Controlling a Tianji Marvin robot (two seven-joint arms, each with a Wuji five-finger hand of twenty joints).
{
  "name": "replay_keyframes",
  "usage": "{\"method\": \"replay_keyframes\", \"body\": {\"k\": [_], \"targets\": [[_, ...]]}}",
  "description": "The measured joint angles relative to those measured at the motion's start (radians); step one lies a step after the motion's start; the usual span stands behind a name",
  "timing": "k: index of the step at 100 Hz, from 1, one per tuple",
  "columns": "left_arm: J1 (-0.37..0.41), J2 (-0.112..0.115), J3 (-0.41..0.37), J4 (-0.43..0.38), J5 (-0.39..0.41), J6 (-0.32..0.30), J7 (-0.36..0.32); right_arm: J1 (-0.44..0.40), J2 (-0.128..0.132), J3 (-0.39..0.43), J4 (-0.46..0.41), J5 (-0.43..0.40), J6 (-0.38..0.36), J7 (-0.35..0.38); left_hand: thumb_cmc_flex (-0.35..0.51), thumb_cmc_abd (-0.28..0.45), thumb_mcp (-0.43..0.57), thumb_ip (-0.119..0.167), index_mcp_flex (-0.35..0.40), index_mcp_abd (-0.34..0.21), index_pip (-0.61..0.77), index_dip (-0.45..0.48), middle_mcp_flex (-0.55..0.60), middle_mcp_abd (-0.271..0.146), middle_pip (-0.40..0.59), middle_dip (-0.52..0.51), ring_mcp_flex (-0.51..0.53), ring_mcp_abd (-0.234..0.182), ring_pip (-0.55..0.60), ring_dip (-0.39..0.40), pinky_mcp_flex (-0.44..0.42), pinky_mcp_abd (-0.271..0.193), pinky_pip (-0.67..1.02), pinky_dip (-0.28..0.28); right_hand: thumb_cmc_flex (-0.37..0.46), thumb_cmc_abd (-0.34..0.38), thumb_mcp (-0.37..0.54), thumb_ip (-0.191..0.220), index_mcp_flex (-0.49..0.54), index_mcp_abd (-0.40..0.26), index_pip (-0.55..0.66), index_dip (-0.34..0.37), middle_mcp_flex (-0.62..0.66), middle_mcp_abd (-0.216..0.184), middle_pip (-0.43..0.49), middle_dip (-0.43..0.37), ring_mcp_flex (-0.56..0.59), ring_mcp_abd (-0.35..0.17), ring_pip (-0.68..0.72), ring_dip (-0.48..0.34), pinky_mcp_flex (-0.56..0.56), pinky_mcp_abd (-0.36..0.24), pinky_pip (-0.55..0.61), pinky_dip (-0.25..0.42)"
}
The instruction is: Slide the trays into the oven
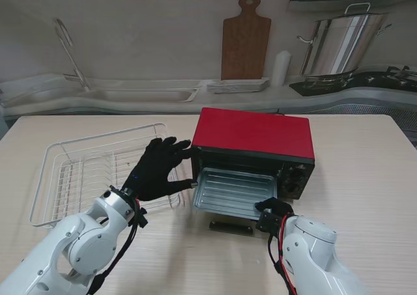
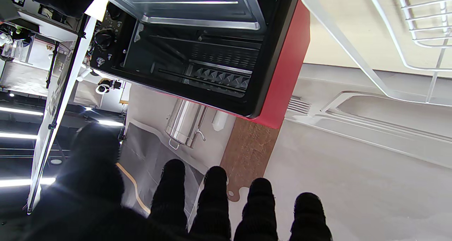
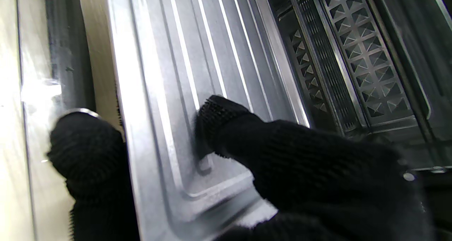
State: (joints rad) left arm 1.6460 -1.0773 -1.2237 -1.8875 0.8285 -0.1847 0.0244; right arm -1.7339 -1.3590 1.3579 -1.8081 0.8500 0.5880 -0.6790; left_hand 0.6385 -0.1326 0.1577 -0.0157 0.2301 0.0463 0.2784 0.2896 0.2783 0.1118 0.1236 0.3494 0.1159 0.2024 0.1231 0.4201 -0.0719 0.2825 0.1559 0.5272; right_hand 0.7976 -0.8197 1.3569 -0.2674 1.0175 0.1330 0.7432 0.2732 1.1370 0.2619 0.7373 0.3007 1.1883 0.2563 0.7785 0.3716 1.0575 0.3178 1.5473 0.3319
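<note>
A red oven [image 1: 254,132] stands mid-table with its front open and its door [image 1: 230,226] folded down toward me. A ribbed metal tray [image 1: 233,192] sticks halfway out of the opening. My right hand [image 1: 273,215] grips the tray's near right corner; in the right wrist view the thumb [image 3: 226,124] presses on the tray [image 3: 183,78] and another finger [image 3: 88,152] curls beneath its rim. My left hand [image 1: 158,168] is spread open in the air by the oven's front left corner, holding nothing. The left wrist view shows the oven's dark inside [image 2: 197,57] and my spread fingertips [image 2: 215,184].
A white wire dish rack [image 1: 78,174] sits on the table left of the oven, beside my left hand. Behind the table runs a counter with a sink [image 1: 130,92], a wooden cutting board [image 1: 245,41], stacked plates [image 1: 238,85] and a steel pot [image 1: 339,44].
</note>
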Motion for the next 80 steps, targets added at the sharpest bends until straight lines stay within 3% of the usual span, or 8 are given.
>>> {"method": "replay_keyframes", "body": {"k": [80], "targets": [[-0.002,0.0,0.0,0.003,0.0,-0.003,-0.001,0.013,-0.004,-0.013,-0.002,0.027,-0.011,-0.04,0.0,0.0,0.0,0.0,0.0,0.0,0.0,0.0,0.0,0.0,0.0,0.0,0.0,0.0,0.0,0.0,0.0,-0.001,0.0,-0.001,0.0,0.0,0.0,-0.001,-0.001,0.003,0.0,-0.001,0.0,0.0,0.0,0.0,0.0,0.0,-0.012,0.0,-0.001,0.0,-0.013,-0.002]]}}
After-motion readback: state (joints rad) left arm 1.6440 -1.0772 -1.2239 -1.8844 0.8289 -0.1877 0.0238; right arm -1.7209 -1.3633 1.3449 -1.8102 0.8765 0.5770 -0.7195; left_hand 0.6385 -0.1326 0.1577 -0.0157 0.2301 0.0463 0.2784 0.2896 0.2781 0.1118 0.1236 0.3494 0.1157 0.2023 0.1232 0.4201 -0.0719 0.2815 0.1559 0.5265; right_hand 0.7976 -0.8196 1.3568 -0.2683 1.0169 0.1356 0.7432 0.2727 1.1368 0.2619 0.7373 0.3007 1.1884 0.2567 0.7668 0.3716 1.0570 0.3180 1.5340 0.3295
